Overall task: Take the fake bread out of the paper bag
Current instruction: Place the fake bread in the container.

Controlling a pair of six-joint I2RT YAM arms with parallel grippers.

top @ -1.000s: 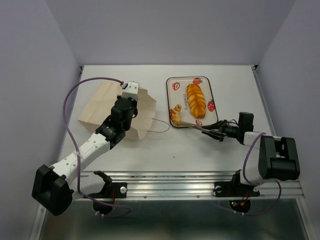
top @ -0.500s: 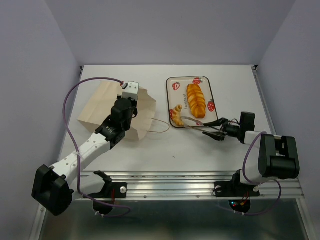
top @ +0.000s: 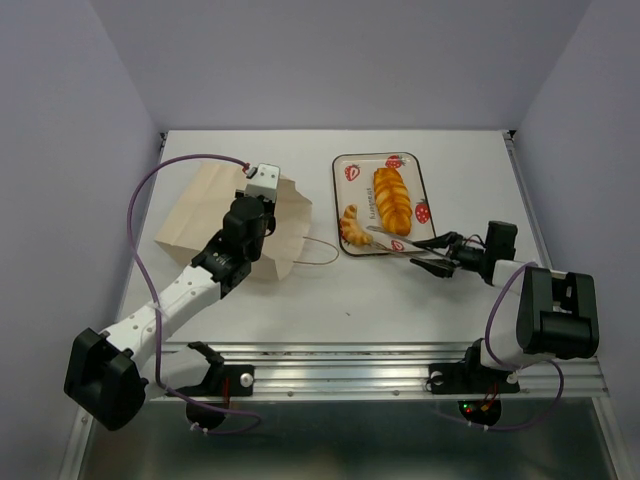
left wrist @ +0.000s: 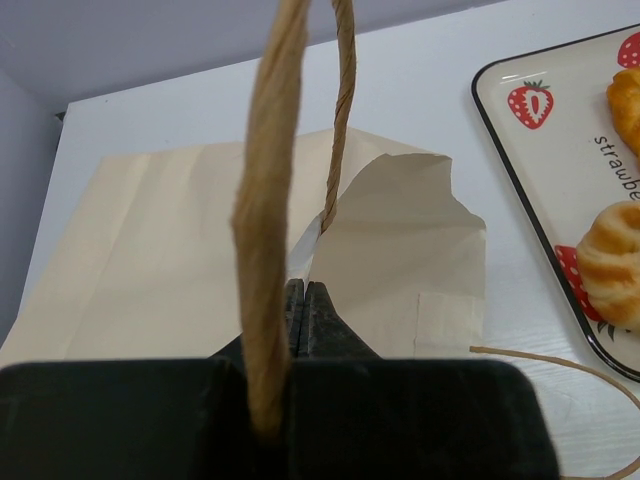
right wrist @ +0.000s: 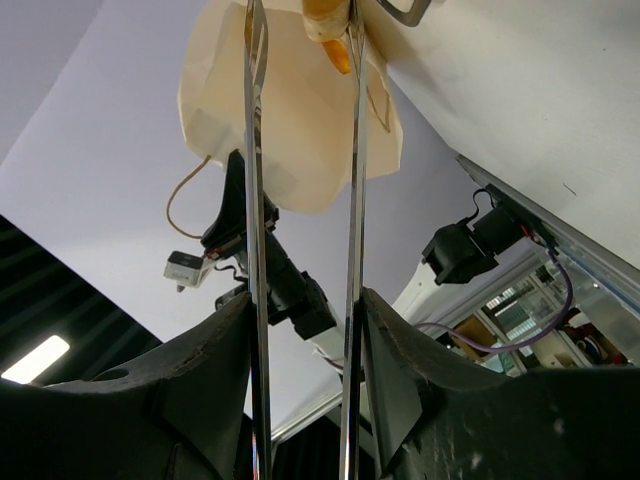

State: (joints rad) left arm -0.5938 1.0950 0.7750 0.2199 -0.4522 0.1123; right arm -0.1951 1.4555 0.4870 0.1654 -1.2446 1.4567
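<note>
The paper bag lies flat at the left; it also shows in the left wrist view. My left gripper is shut on its upper mouth edge, and a cord handle loops over the gripper. The long loaf and one croissant lie on the strawberry tray. My right gripper holds metal tongs. Their blades reach the croissant, whose tip shows between them. No other croissant shows.
The bag's second cord handle lies on the table between bag and tray. The tray stands at the far middle. The table's side rails run along the left and right walls, and a metal rail runs along the near edge.
The tongs have opened over the tray's near corner. The croissant has shifted slightly farther onto the tray. The left arm has not moved.
</note>
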